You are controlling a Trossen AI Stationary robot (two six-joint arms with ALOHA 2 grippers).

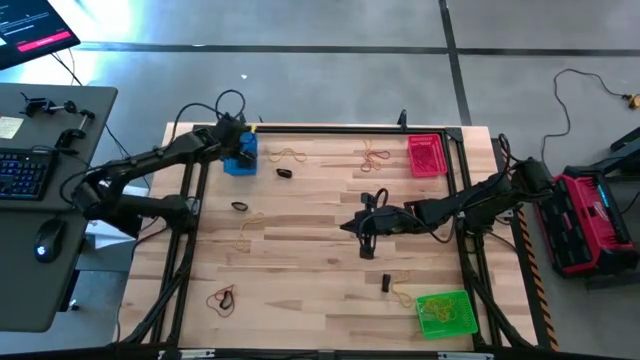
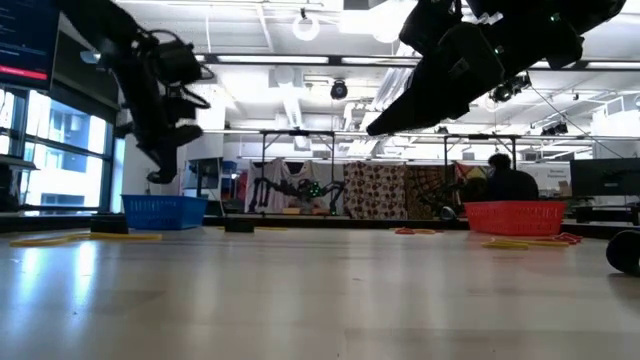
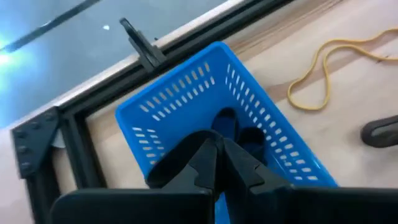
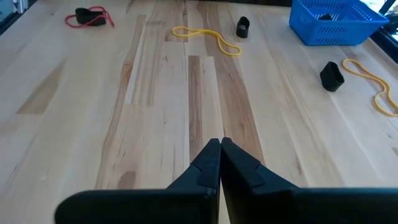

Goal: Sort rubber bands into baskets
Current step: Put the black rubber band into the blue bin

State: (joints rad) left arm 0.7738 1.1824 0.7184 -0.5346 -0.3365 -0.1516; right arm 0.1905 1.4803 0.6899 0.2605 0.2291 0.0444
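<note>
My left gripper point(image 1: 243, 146), fingers together and empty, hangs over the blue basket point(image 3: 186, 99) at upper left of the high view. My right gripper point(image 1: 366, 236), also pinched together, hovers mid-table. Rubber bands lie scattered; a yellow band point(image 1: 291, 154) lies near the basket. Swinging low, I might nudge the basket.

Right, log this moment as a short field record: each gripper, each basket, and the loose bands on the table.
left gripper: shut, above the blue basket
right gripper: shut, nothing held, over bare wood near mid-table
blue basket contents: dark bands inside
red basket: at the far edge on the right arm's side
green basket: near edge, right arm's side
loose bands: yellow band, red band and black bands on the table
sorting: not finished
</note>
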